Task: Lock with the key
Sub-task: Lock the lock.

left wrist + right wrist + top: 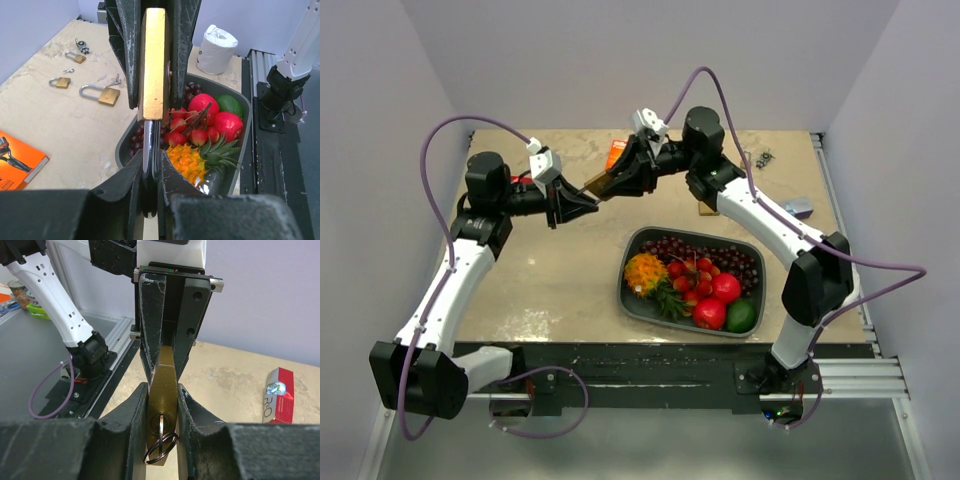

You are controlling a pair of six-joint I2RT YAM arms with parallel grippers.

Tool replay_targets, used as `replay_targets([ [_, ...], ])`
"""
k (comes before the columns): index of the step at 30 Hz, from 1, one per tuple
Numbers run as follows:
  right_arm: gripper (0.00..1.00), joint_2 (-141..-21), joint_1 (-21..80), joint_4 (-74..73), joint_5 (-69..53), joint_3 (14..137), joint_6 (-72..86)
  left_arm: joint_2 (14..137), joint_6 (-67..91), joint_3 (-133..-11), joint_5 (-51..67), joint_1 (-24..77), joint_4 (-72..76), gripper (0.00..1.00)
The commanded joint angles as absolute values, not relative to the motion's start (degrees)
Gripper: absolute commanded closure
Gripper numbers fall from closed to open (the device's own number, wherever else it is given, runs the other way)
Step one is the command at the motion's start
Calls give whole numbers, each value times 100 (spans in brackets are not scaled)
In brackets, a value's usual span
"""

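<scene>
As both my grippers clamp one brass padlock (597, 186) in mid-air, locking is under way.
Above: left gripper (578, 203) and right gripper (616, 180) meet over a worn beige table (540, 270), pale walls (620, 60) around. Left wrist: my fingers (125, 190) pinch the steel shackle (150, 145). Right wrist: my fingers (135, 410) squeeze the body, key (160, 425) in its keyhole. Next, I judge, one gripper must release and turn it.

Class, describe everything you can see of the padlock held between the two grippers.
The padlock is brass-coloured with a silvery metal shackle. It is held in mid-air: the left gripper pinches the shackle, the right gripper clamps the body. A key with a ring sits in its keyhole.
</scene>
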State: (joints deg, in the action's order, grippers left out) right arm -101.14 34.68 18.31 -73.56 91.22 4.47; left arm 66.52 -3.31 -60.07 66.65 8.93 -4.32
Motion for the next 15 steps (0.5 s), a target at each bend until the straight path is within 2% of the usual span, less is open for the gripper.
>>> replay_targets([
  [1, 100, -10678, 4518, 968, -8086, 9088, -288, 6662, 430, -6557, 6732, 1521, 1485, 100],
  [15, 100, -11179, 4728, 458, -8156, 9448, -413, 6873, 844, -6759, 6557, 1529, 2083, 100],
])
